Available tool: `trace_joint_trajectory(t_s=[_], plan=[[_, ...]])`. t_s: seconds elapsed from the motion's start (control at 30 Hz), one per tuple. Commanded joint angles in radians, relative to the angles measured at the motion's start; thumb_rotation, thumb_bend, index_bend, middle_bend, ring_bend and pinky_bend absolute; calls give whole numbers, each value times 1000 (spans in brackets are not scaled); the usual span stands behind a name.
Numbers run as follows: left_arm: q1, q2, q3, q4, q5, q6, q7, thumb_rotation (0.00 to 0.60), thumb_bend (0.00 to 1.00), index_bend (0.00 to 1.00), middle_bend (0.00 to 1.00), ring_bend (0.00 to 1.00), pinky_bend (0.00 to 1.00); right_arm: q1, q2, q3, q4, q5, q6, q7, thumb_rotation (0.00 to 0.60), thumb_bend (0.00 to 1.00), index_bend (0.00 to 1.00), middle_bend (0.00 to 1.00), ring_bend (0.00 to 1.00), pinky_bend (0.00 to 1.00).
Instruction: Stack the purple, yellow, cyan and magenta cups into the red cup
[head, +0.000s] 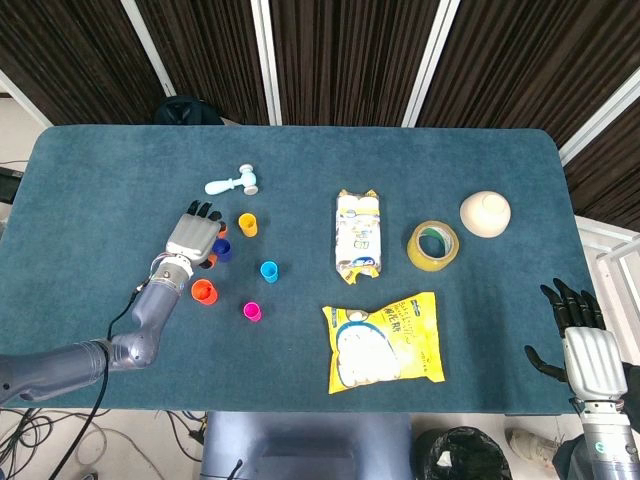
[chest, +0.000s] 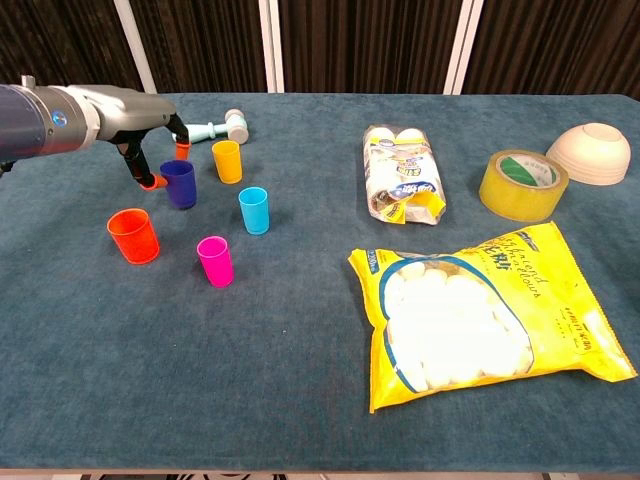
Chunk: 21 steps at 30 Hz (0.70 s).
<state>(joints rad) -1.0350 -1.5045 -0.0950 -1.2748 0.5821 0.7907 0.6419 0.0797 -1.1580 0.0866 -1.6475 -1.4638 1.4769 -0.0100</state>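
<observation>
The purple cup (head: 223, 248) (chest: 181, 185) stands upright, pinched between the thumb and a finger of my left hand (head: 192, 237) (chest: 135, 125). The thumb tip touches its left side and a finger reaches behind its rim. Just in front of it stands the red cup (head: 204, 290) (chest: 133, 236), with nothing in it. Around them stand the yellow cup (head: 247, 224) (chest: 227, 161), the cyan cup (head: 269, 271) (chest: 254, 210) and the magenta cup (head: 252, 312) (chest: 215, 261), all upright and apart. My right hand (head: 575, 345) hangs off the table's right front corner with its fingers spread, holding nothing.
A pale toy hammer (head: 233, 182) (chest: 212, 128) lies behind the cups. Further right lie a white snack pack (head: 359, 235) (chest: 402, 185), a yellow bag (head: 383, 340) (chest: 485, 315), a tape roll (head: 433, 245) (chest: 522, 185) and an upturned bowl (head: 485, 213) (chest: 592, 152).
</observation>
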Motion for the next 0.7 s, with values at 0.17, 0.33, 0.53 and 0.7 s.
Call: trace_joint_trajectory(t_s=[0.17,0.33,0.53,0.7], plan=[[24,124,-11,-173,93,69,-22,600,339,420,185,0,0,0,0,0,0,0,1,0,600,324,106,44,96,3],[70,256,5,-349,178,117,-51,600,339,411,189,0,0,-1,-1,1,-2,-1,3,-2,600,324,106,44,96,3],[165,418,43,-522,292,178,-133,600,339,409,191,0,0,-1,-3,-3,-6,-4,1,-8,600,325,106,44,96,3],[239,487,89,-552,385,200,-207,600,339,409,193,0,0,-1,-3,-3,-7,-3,1,-10,600,324,106,44,96,3]])
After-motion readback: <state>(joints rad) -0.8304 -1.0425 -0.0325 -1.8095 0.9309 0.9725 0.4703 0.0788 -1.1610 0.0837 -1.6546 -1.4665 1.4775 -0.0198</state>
